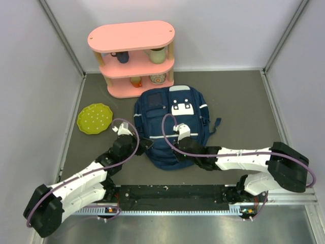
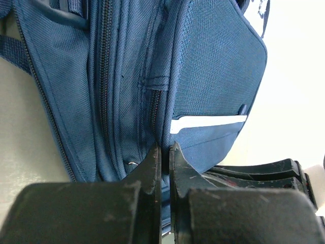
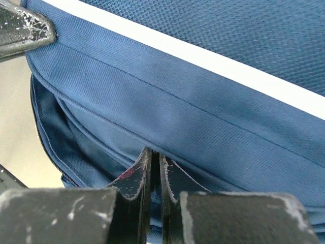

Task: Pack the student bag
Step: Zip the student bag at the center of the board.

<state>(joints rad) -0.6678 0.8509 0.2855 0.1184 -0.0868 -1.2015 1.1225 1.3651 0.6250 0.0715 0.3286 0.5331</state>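
Top external: the large navy-blue fabric backpack (image 1: 152, 127), with white square patches and thin pale stripes, lies flat in the middle of the grey table (image 1: 238, 101), just in front of a pink rounded shelf (image 1: 131, 38).

Left wrist: the left gripper (image 2: 163, 152), black and scratched, has its fingers pressed almost together against a zipped seam of the woven cloth.

Right wrist: the right gripper (image 3: 155, 158) is likewise pressed together, at a seam below a white stripe. Whether either one pinches cloth, I cannot tell.
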